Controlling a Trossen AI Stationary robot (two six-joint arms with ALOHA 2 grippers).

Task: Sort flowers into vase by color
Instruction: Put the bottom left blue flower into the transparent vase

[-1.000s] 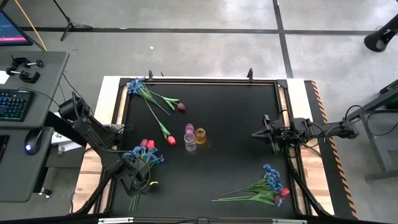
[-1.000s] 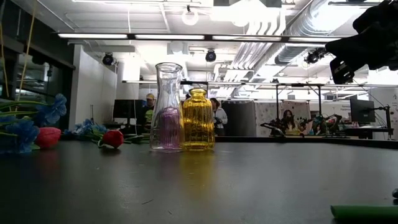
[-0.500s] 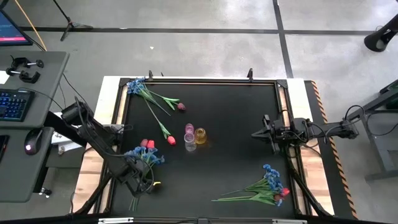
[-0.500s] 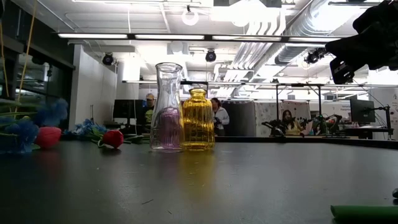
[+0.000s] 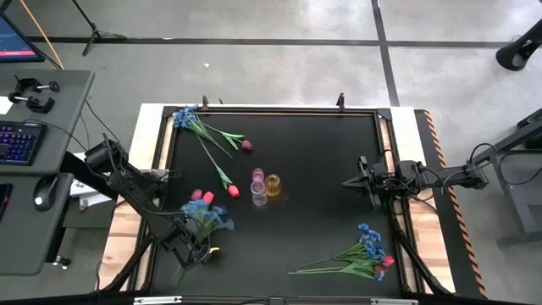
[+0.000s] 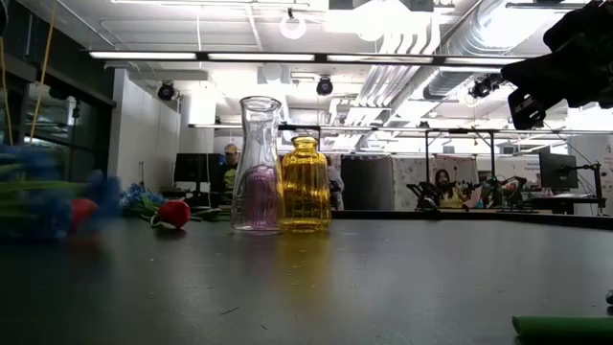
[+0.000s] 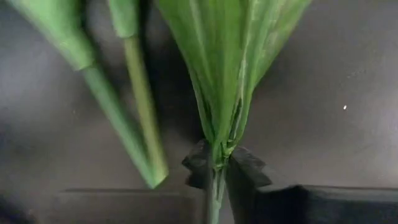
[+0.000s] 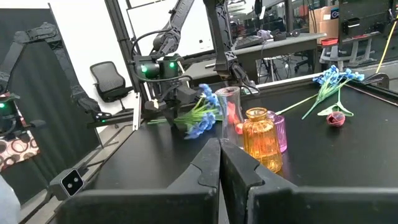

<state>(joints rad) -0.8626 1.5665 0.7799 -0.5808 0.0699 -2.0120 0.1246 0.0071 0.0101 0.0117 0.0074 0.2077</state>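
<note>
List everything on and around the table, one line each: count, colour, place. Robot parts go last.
Table: one, black top, centre.
Vases: three at mid-table; clear, purple, amber.
Held blue flowers: one bunch, green stems, in the left gripper at the near-left.
Red tulips: two, by that bunch; a third left of the vases.
Far-left flowers: blue bunch at the far-left corner, with a maroon tulip nearby.
Near-right flowers: blue blossoms with a red tulip, near-right.
Desk: grey, left of the table, with keyboard and mouse.
Left gripper: shut on the green stems.
Right gripper: shut, empty, right side.
</note>
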